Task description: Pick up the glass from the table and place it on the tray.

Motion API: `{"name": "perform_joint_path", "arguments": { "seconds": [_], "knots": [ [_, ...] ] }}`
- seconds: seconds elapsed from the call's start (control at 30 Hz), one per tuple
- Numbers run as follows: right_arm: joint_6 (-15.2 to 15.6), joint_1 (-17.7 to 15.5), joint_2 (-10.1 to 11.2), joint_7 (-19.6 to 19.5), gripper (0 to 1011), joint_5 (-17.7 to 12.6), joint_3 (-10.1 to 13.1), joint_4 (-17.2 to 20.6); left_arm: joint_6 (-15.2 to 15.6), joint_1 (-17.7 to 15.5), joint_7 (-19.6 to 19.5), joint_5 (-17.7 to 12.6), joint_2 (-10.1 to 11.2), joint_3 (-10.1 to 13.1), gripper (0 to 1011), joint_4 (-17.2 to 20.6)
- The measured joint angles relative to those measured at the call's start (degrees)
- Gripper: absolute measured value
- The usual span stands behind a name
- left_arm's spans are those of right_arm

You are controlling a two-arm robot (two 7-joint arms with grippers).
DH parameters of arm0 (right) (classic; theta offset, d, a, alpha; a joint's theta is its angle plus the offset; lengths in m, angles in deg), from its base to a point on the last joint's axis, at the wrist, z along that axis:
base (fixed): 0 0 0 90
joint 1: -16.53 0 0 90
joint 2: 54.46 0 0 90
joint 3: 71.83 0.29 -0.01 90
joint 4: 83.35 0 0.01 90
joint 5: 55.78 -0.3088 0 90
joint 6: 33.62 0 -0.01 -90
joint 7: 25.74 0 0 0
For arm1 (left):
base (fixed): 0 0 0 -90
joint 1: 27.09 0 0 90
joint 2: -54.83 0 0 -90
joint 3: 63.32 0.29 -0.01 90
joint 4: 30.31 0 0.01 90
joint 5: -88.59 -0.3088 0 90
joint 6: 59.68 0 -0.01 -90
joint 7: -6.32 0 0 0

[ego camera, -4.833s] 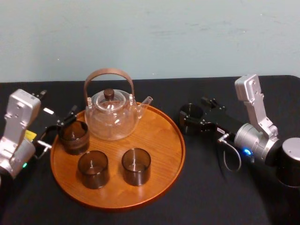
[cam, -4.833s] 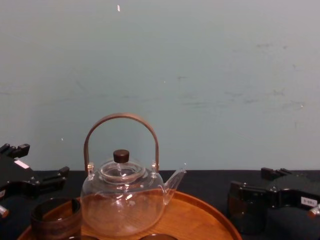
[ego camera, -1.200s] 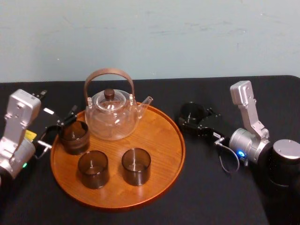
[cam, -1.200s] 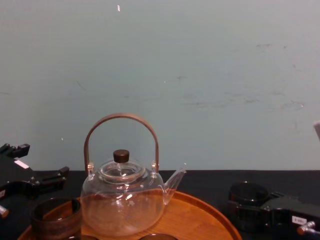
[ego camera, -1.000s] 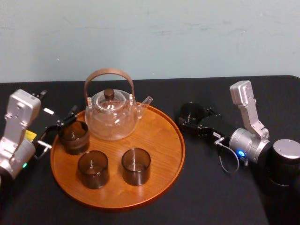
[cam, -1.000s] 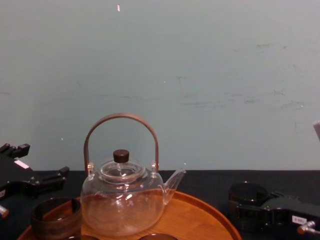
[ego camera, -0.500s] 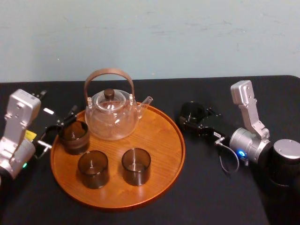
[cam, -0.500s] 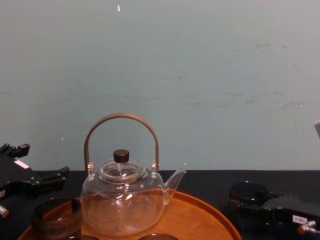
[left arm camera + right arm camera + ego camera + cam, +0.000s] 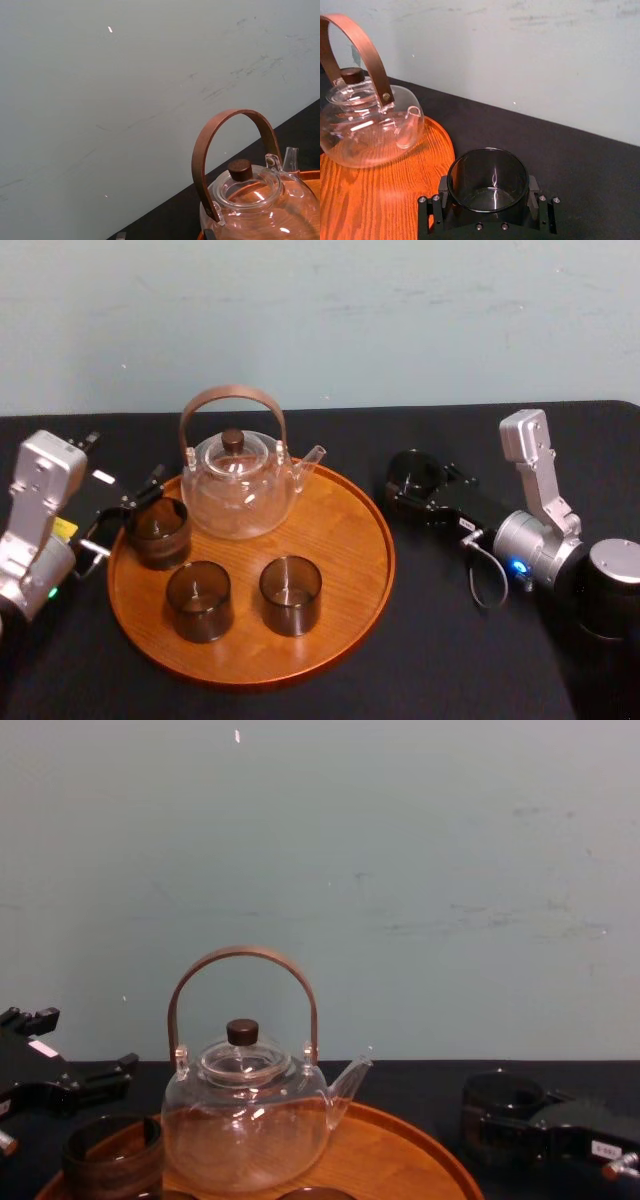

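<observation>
Right claw (image 9: 406, 494) clamped round dark tinted glass (image 9: 488, 186), just beside round wooden tray (image 9: 345, 565), right rim. Glass now sits slightly higher than a moment ago, seemingly just off tabletop (image 9: 450, 650): lift begun, carry pending. Left claw (image 9: 125, 510) parked at tray's left edge, grip unclear. Count: four glasses, three other glasses (image 9: 290, 595) on tray; one glass teapot (image 9: 238, 490); one tray.

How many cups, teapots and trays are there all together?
Dark glass cups: 4, three on the tray, one held by the right gripper beside it
Clear teapot: 1
Wooden tray: 1
Total: 6
The left gripper sits at the tray's left edge.
</observation>
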Motion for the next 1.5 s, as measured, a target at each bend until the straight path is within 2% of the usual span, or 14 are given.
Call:
{"name": "perform_joint_path", "arguments": {
  "seconds": [0.27, 0.57, 0.8, 1.13, 1.5],
  "knots": [
    [0.0, -2.5, 1.1, -0.4, 914, 0.1, 0.1, 5.7, 0.0, 0.0, 0.0, 0.0, 0.0, 0.0, 1001, 0.0],
    [0.2, -3.4, 1.2, 1.0, 914, -0.1, -1.6, 8.3, 0.0, 0.0, 0.0, 0.0, 0.0, 0.0, 1001, 0.0],
    [0.1, -3.1, 0.8, 2.0, 915, 0.0, -3.0, 8.1, 0.0, 0.0, 0.0, 0.0, 0.0, 0.0, 1001, 0.0],
    [-1.7, -1.4, -0.2, 4.4, 915, 0.2, -5.5, 5.6, 0.0, 0.0, 0.0, 0.0, 0.0, 0.0, 1001, 0.0],
    [-2.6, 0.0, -1.0, 5.1, 914, 0.5, -6.6, 3.7, 0.0, 0.0, 0.0, 0.0, 0.0, 0.0, 1001, 0.0]
  ]
}}
